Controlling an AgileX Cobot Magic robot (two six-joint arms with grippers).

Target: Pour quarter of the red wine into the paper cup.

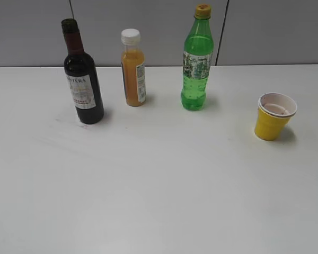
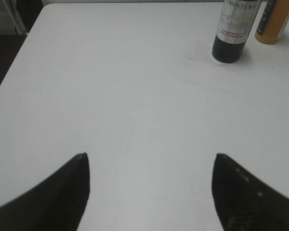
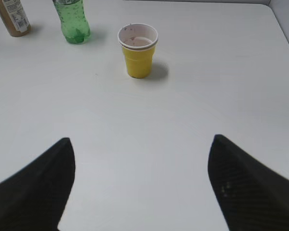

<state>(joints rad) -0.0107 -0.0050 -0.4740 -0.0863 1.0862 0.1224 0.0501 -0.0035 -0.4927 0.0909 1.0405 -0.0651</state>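
The red wine bottle stands upright at the back left of the white table, dark glass with a maroon foil neck and a white label. Its lower part shows in the left wrist view. The yellow paper cup stands upright at the right, with a little pinkish stain inside; it also shows in the right wrist view. My left gripper is open and empty, well short of the wine bottle. My right gripper is open and empty, well short of the cup. Neither gripper shows in the exterior view.
An orange juice bottle with a white cap and a green soda bottle stand between the wine and the cup. The table's left edge shows in the left wrist view and its right edge in the right wrist view.
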